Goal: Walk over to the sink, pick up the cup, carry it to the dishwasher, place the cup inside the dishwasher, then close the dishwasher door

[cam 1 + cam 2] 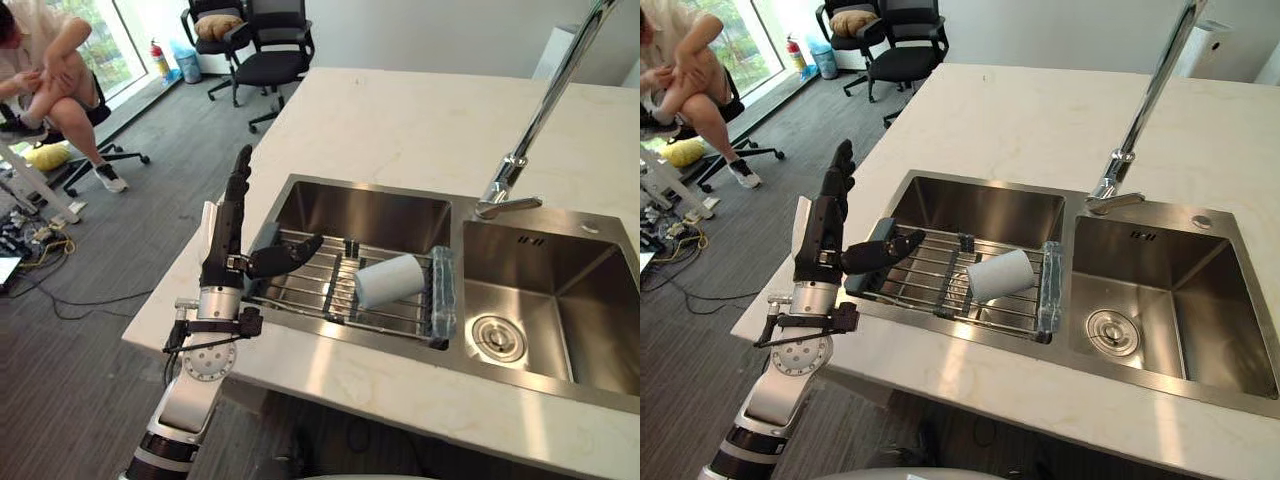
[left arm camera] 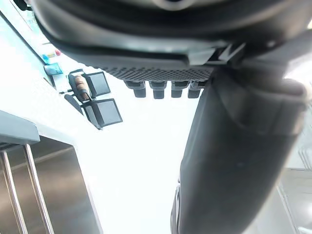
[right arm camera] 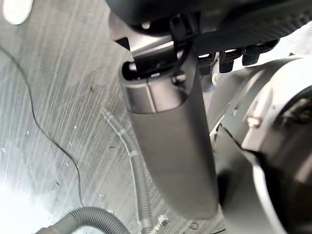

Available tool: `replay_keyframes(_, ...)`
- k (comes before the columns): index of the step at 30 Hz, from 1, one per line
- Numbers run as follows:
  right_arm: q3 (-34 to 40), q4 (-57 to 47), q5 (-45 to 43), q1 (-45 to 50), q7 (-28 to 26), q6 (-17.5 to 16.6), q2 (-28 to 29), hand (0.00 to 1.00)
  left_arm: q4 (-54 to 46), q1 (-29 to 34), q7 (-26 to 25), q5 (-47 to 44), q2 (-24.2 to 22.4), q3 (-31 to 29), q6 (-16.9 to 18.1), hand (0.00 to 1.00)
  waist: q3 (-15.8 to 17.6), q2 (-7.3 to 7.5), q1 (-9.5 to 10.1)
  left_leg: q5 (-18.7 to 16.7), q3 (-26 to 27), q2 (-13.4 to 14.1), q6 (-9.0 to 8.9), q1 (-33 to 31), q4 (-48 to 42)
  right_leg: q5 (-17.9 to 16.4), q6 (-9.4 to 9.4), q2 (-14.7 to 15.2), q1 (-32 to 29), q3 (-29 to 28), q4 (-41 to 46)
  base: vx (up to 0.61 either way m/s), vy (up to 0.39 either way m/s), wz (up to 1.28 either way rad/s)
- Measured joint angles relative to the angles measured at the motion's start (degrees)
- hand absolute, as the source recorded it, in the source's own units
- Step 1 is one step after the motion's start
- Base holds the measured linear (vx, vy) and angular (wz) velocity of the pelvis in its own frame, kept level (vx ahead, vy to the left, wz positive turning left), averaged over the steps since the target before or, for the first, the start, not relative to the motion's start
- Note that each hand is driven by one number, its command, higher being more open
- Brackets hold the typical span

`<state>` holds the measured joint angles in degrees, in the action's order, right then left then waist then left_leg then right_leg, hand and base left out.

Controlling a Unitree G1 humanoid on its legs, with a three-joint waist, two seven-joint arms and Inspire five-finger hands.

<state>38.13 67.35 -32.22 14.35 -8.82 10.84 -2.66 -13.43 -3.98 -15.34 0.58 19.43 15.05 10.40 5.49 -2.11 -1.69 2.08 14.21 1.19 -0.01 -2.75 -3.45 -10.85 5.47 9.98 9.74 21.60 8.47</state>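
Left eye view: left hand [image 1: 225, 240] spread at centre-left, clear gap to white cylindrical cup [image 1: 390, 280] sideways on steel wire rack [image 1: 298, 290]; right hand [image 3: 170, 146], can't tell its state.

An office fitted with a kitchen corner: a pale stone desk [image 1: 400, 120] holds a double steel sink [image 1: 590, 300] with a tall tap [image 1: 545, 105] and a wire rack [image 1: 300, 290]; beyond it, black swivel chairs [image 1: 270, 45] stand on grey carpet [image 1: 170, 150]; a person [image 1: 50, 70] sits by a window [image 1: 100, 40], cables [image 1: 40, 250] lying loose nearby.
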Motion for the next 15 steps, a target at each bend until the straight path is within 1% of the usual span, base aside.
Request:
replay_keyframes(1, 0.0, -0.3, 0.1, 0.1, 0.0, -0.1, 0.1, 1.00, 0.0, -0.6, 0.5, -0.6, 0.0, 0.8, 0.0, 1.00, 0.0, -0.02, -0.04, 0.9, -0.1, -0.3, 0.30, 0.9, 1.7, 0.0, 0.00, 0.1, -0.1, -0.1, 0.5, -0.07, 0.016, 0.01)
replay_keyframes(3, 0.7, -0.7, 0.3, 0.3, 0.1, -0.4, 0.5, 1.00, 0.0, -2.3, 2.3, -2.4, 0.0, 2.8, 0.0, 1.00, 0.1, 0.13, -0.07, 2.4, 0.0, -1.0, 0.28, 2.8, 5.3, 0.0, -0.01, 0.4, -0.4, -0.7, 1.5, -0.06, 0.033, -0.05)
replay_keyframes(5, 1.4, -1.5, 0.4, 0.4, 0.4, -1.0, 0.6, 1.00, -0.1, -3.2, 4.4, -4.4, 0.0, 3.6, -0.2, 1.00, 0.0, 0.11, -0.46, 3.7, 0.6, -1.6, 1.00, 3.9, 8.7, 0.0, -0.02, 1.0, -1.7, -1.8, 2.6, -0.10, 0.087, -0.16)
replay_keyframes(7, 1.4, -1.9, 0.2, 0.8, 1.3, -1.0, 0.8, 1.00, -0.1, -3.3, 5.0, -5.3, 0.0, 3.7, -0.6, 1.00, 0.1, 0.07, -0.55, 3.6, 1.4, -1.7, 1.07, 3.9, 8.7, 0.3, -0.43, 1.0, -2.2, -2.7, 3.1, -0.08, 0.080, -0.21)
replay_keyframes(9, 1.1, -3.0, -0.1, 1.5, 2.2, -1.1, 0.9, 1.00, -0.1, -3.4, 5.5, -5.8, 0.1, 3.7, -1.1, 1.00, 0.0, 0.04, -0.55, 3.6, 2.3, -1.6, 1.12, 3.9, 8.8, 0.9, -1.33, 1.0, -3.1, -3.2, 3.6, -0.07, 0.075, -0.25)
replay_keyframes(10, 0.2, -3.5, -0.3, 1.9, 2.7, -1.1, 0.9, 1.00, -0.1, -3.4, 5.7, -6.3, 0.1, 3.7, -1.3, 1.00, 0.1, 0.13, -0.60, 3.5, 2.9, -1.5, 1.16, 3.9, 8.8, 1.3, -2.01, 1.0, -3.6, -3.7, 3.7, -0.06, 0.086, -0.29)
replay_keyframes(11, -0.3, -3.8, -0.3, 2.2, 2.9, -1.4, 1.0, 1.00, -0.1, -3.4, 5.9, -6.4, 0.1, 3.7, -1.3, 1.00, 0.3, 0.61, -0.61, 3.4, 3.8, -1.5, 1.19, 3.8, 8.7, 1.7, -2.39, 1.4, -4.0, -4.1, 3.7, -0.05, 0.096, -0.31)
replay_keyframes(12, -0.4, -3.9, -0.3, 2.3, 3.0, -1.6, 1.2, 1.00, -0.1, -3.4, 5.9, -6.4, 0.2, 3.6, -1.3, 1.00, 0.4, 0.93, -0.59, 3.3, 4.3, -1.8, 1.62, 3.8, 7.8, 1.6, -2.35, 1.9, -4.2, -4.3, 3.7, -0.04, 0.091, -0.37)
replay_keyframes(13, -0.4, -4.0, -0.3, 2.5, 3.1, -2.2, 1.0, 1.00, -0.1, -3.4, 6.1, -6.4, 0.2, 3.7, -1.4, 1.00, 0.4, 0.95, -0.61, 2.5, 5.1, -1.7, 2.40, 3.6, 7.2, 1.4, -1.98, 1.8, -4.3, -4.7, 4.0, -0.06, 0.071, -0.35)
replay_keyframes(14, -0.4, -4.1, -0.3, 2.8, 3.2, -2.5, 1.2, 1.00, -0.2, -3.6, 6.7, -6.4, 0.4, 3.5, -1.4, 1.00, 0.3, 1.18, -0.61, 2.6, 5.6, -2.1, 2.23, 4.5, 8.7, 1.4, -2.03, 2.2, -4.5, -4.5, 4.3, -0.06, 0.065, -0.29)
replay_keyframes(15, -0.4, -4.0, -0.3, 3.0, 3.2, -2.6, 1.4, 1.00, -0.2, -3.9, 6.9, -6.4, 0.5, 3.4, -1.3, 1.00, 0.2, 1.03, -0.74, 2.6, 5.7, -2.2, 2.23, 4.4, 8.7, 1.3, -2.10, 2.4, -4.5, -4.3, 4.3, -0.05, 0.064, -0.16)
